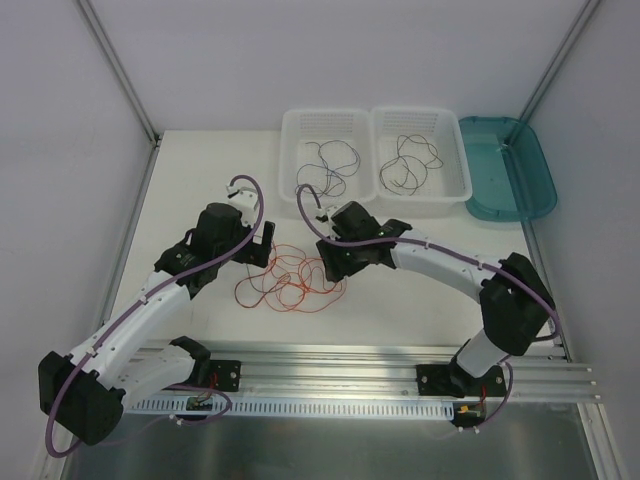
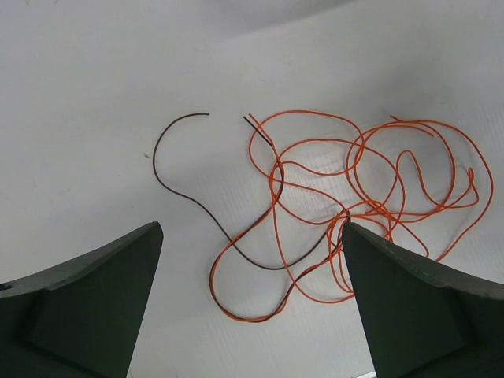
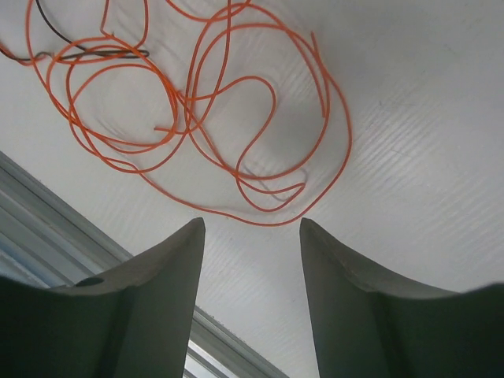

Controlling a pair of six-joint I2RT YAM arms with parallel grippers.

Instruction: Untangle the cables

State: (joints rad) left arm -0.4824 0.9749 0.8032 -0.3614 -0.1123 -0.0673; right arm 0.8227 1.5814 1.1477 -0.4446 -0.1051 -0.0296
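Orange cables (image 1: 290, 282) plus a dark strand (image 2: 185, 185) lay tangled mid-surface (image 1: 200, 180). Left basket (image 1: 300, 125) at 12 o'clock held one dark cable (image 1: 325, 165), right basket (image 1: 460, 160) at 1 o'clock a second dark cable (image 1: 410, 165). Teal tray (image 1: 510, 170) at 2 o'clock. Left jaws and right jaws were released, grasping nothing.

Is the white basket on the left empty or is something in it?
Not empty: the left basket holds a thin dark wire curled in loose loops.

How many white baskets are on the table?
2, side by side at the far end: the left basket, and the right basket next to the teal tray. None looks hidden.
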